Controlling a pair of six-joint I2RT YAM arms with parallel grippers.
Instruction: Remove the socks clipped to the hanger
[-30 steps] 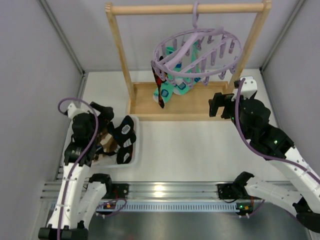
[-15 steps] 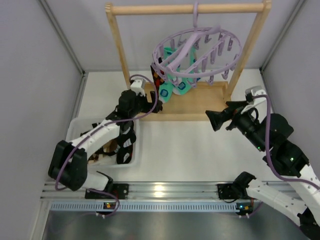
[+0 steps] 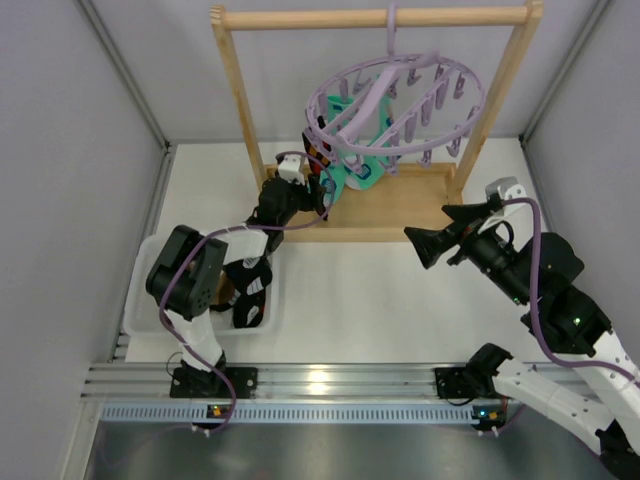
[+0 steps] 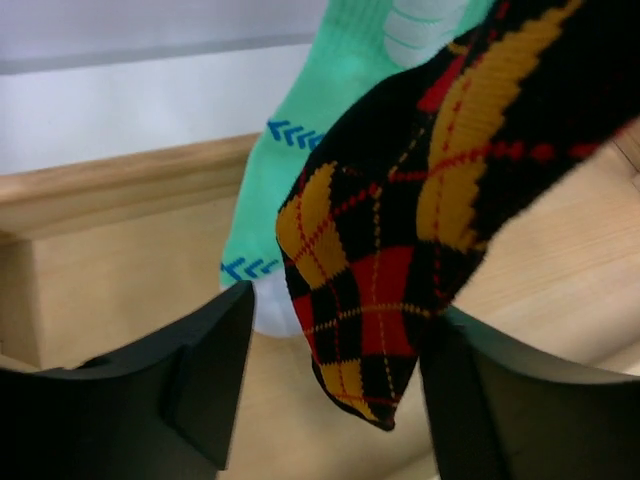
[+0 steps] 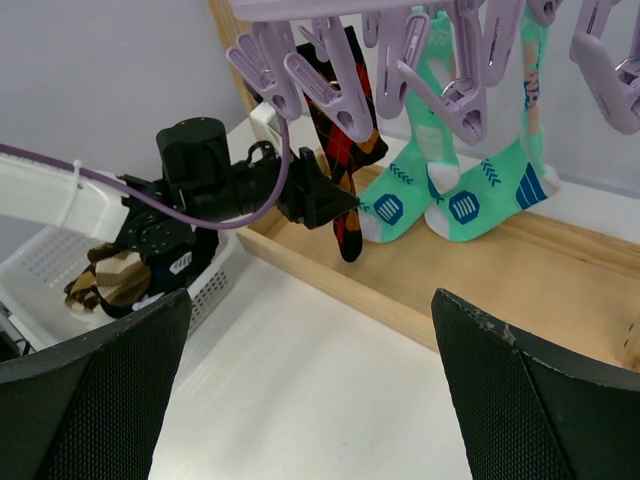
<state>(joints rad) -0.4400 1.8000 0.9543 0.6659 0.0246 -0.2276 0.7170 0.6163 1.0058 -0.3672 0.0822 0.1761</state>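
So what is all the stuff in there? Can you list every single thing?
wooden rack: one, light wood, at the back of the table
hanger: one, lavender, round with many pegs, hooked on the rack's top bar
checked sock: one, black, red and yellow, clipped to the hanger
mint-green socks: two, with blue marks, clipped beside it
basket: one, white, at the table's left
striped socks: brown and tan, bunched in the basket, count unclear
black socks: two seem to show, white marks, in the basket
table: one, white
left gripper: black, open, a finger on each side of the checked sock's toe
right gripper: black, open, holding nothing
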